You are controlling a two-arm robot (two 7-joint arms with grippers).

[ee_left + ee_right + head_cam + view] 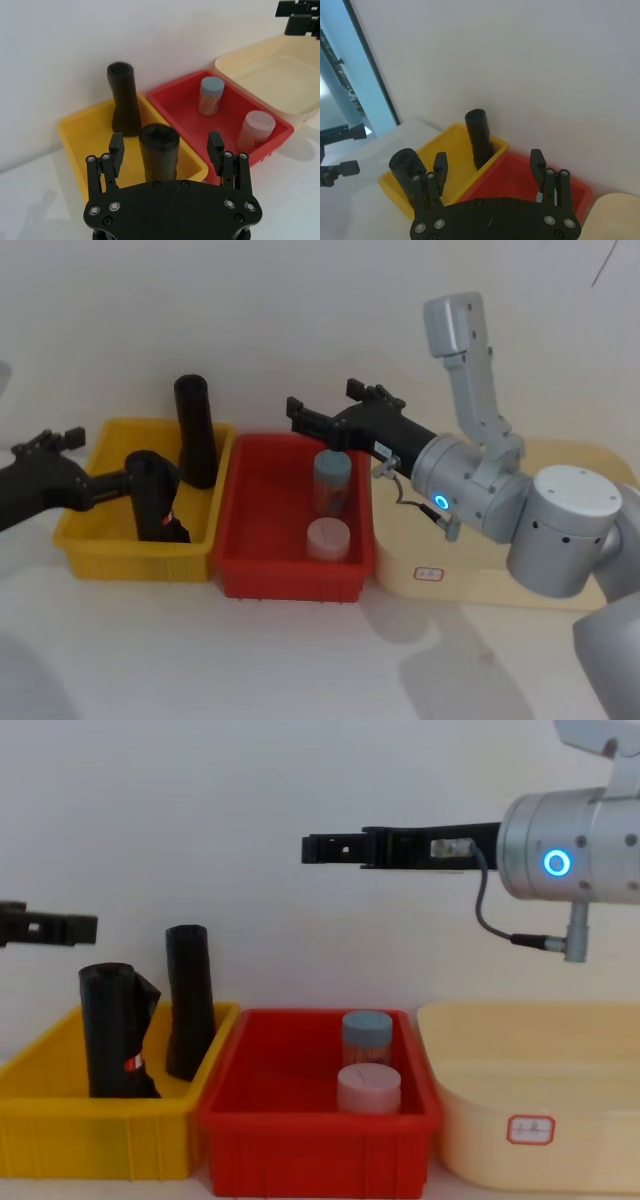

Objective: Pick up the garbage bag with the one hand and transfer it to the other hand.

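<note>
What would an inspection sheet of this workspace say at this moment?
Surface: white table, carrying three bins side by side.
Job's things: garbage bag upright in the yellow bin, loose flap showing, ungripped.
Clutter: slimmer black roll in the same bin; blue-lidded jar and pink-lidded jar in the red bin; cream tub with nothing seen in it.
Grippers: left gripper open, raised, short of the bag; right gripper open, high over the red bin.
Cables: grey cable looping at the right wrist.
Surroundings: white wall; window to one side.
</note>
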